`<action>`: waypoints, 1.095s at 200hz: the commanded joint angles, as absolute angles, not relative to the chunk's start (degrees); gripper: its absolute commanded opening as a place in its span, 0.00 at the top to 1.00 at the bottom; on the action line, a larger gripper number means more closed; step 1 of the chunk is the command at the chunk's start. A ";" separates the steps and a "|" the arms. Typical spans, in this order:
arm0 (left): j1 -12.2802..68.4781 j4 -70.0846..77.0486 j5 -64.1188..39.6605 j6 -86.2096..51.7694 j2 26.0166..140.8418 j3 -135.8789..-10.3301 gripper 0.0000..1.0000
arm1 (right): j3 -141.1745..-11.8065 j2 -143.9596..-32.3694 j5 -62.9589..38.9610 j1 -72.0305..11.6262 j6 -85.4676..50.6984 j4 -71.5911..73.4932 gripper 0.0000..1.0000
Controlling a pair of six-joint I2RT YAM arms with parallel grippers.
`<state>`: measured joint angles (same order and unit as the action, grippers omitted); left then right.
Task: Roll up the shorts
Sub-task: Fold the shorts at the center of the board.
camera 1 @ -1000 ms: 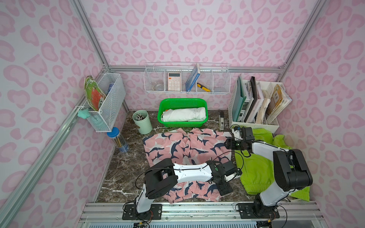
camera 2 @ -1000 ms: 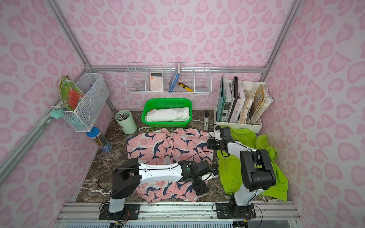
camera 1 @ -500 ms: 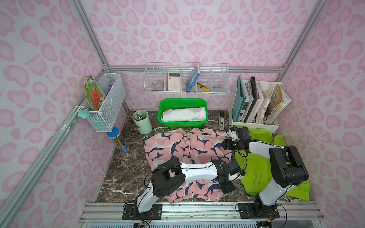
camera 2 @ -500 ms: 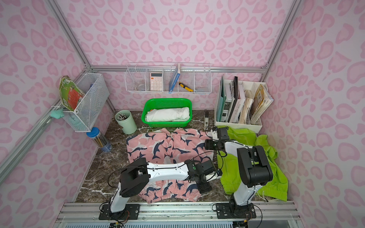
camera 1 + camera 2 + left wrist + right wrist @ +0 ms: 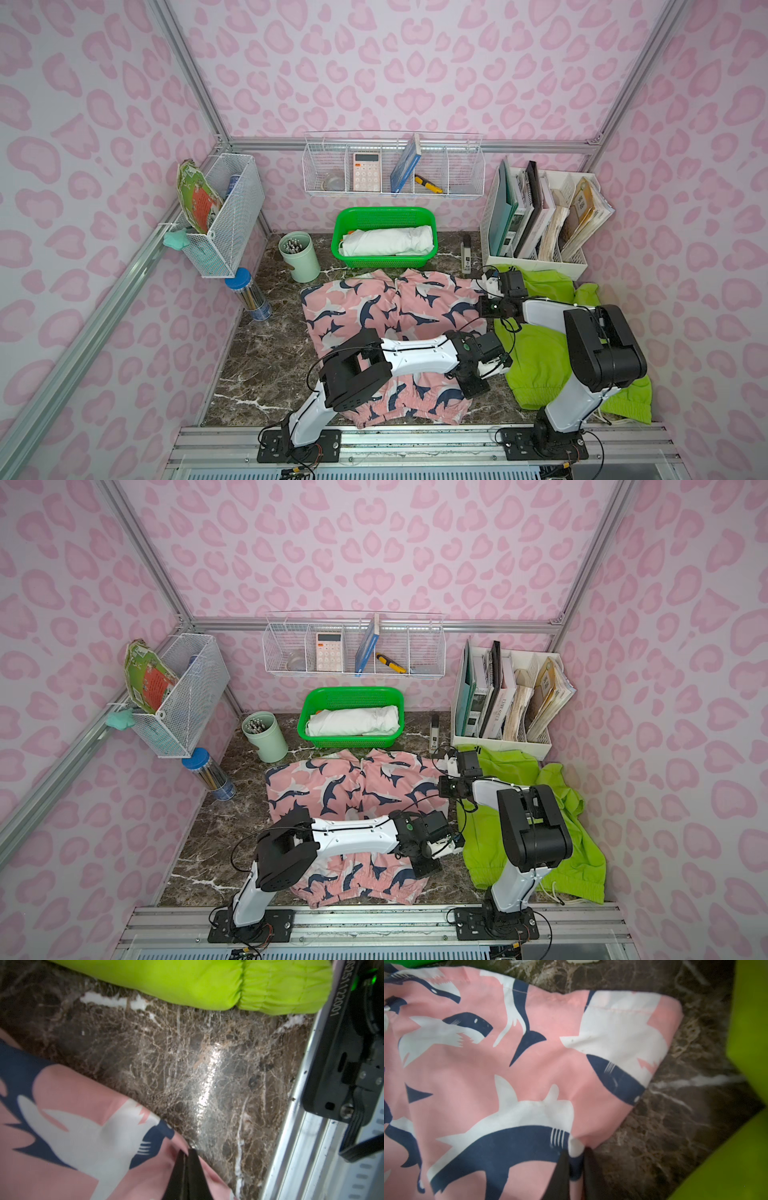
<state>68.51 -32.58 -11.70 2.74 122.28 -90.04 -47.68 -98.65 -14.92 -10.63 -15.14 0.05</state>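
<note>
The pink shark-print shorts lie spread flat on the marble table in both top views, waistband toward the front rail. The lime green shorts lie crumpled to their right. My left gripper reaches across to the pink shorts' right side near the waist and is shut on the cloth edge. My right gripper sits further back on the same right side, shut on a fold of the pink leg. The green shorts show just beyond the left jaws.
A green basket holding a white roll stands behind the pink shorts. A mint pen cup and a blue-lidded jar are at the back left. A white file rack is at the back right. The metal rail borders the front.
Both grippers have gone from open to shut on the pink shorts' right side. The left arm has edged right; the right gripper has shifted slightly toward the pink cloth.
</note>
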 commanded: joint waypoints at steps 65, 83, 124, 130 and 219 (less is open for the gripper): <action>68.60 -27.69 -7.88 2.51 115.63 -92.58 1.00 | -45.54 -79.74 -13.66 -9.58 -16.73 1.20 1.00; 68.48 -23.62 -5.93 1.82 111.05 -88.22 1.00 | -47.14 -76.99 -16.85 -10.11 -16.33 0.73 1.00; 67.78 -16.49 2.10 -2.68 99.38 -74.40 1.00 | -57.15 -78.59 -16.91 -20.19 -11.56 -4.32 1.00; 67.70 -15.74 3.44 -3.77 97.60 -72.24 1.00 | -58.62 -79.39 -17.25 -21.82 -11.14 -4.70 1.00; 67.15 -14.99 15.17 -17.01 78.25 -50.22 1.00 | -77.50 -102.92 -24.19 -39.98 -9.49 -4.41 1.00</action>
